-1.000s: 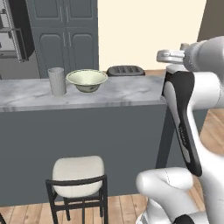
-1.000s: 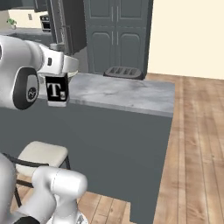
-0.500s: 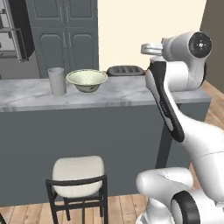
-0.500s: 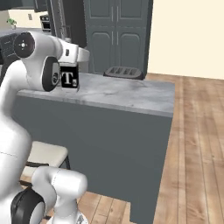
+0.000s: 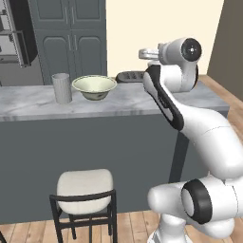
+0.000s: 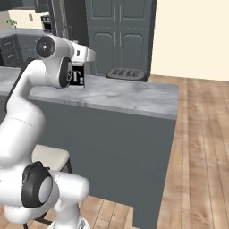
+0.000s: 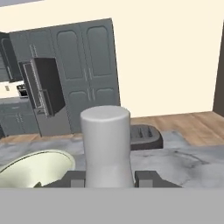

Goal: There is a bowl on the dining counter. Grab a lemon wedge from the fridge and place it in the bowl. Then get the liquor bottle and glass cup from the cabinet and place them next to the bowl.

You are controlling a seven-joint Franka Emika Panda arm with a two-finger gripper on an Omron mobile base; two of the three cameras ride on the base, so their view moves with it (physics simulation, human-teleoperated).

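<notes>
glass cup upper left on bench, left of bowl | my claw clamps liquor bottle at center frame, upright above bench, so I can set it beside bowl

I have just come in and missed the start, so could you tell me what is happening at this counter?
The robot arm's gripper is closed on the liquor bottle and holds it upright above the dining counter. The bowl and the glass cup already stand side by side on that counter. In the hand view the bottle sits just beside the bowl, with a dark toaster behind it. The bottle has not yet been set down.
</notes>
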